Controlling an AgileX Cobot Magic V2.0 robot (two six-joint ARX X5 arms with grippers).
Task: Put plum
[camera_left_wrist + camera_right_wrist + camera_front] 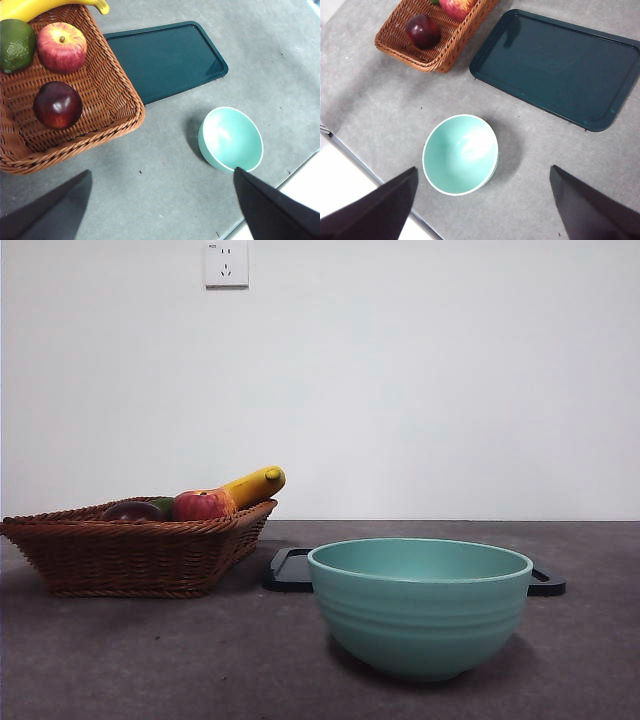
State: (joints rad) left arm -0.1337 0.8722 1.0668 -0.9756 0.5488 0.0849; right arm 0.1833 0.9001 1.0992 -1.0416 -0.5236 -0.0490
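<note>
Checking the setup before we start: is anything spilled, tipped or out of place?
Nothing stands out. The plum, apple, green fruit and banana lie in the basket; the bowl stands upright and empty beside the tray.

The right hand (480, 210) hangs spread wide above a bowl (460, 154) on the table (380, 100); beyond it lie a tray (560, 70) and a basket (440, 55) holding the plum (422, 31).

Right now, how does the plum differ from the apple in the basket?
The plum is dark maroon all over; the apple is brighter red with yellowish streaks. The plum's skin looks glossier than the apple's. The plum lies apart, while the apple sits beside the green fruit and the banana. Both are round, similar in size, and rest in the wicker basket.
</note>
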